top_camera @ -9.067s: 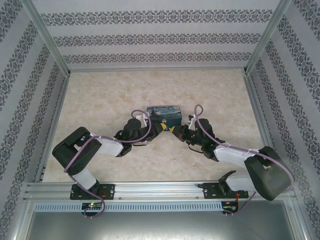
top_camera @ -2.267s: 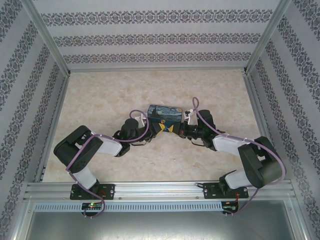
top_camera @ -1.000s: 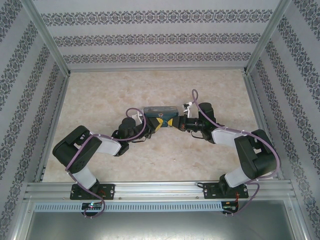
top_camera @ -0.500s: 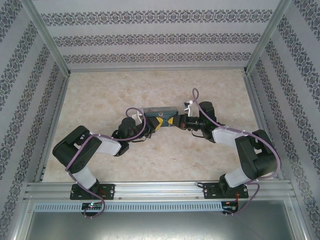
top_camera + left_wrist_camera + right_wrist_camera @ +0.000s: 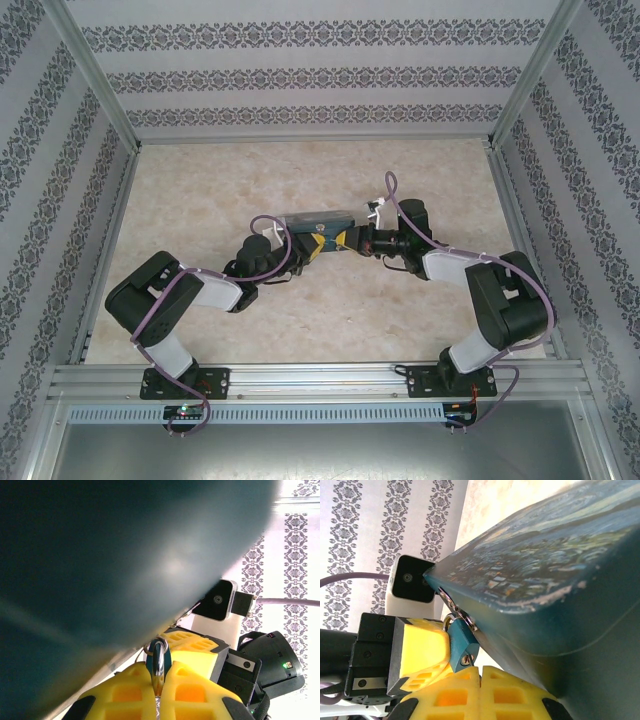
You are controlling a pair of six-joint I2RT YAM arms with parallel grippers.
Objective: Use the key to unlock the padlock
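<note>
Here, left tool (image 5: 158,680) pinching padlock (image 5: 460,641), right tool (image 5: 480,672) pinching its key

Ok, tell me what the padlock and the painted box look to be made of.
The padlock: glossy blue body, likely painted metal, maybe plastic; its shackle is bare silvery metal, glinting. The painted box: smooth printed skin, worn pale along one edge; tin or card, I cannot tell.

Tiny blue padlock (image 5: 461,641) is hanging tilted at the box's (image 5: 560,555) edge, silvery shackle (image 5: 451,623) hooking onto it; key (image 5: 467,659) is barely showing at padlock's bottom.
</note>
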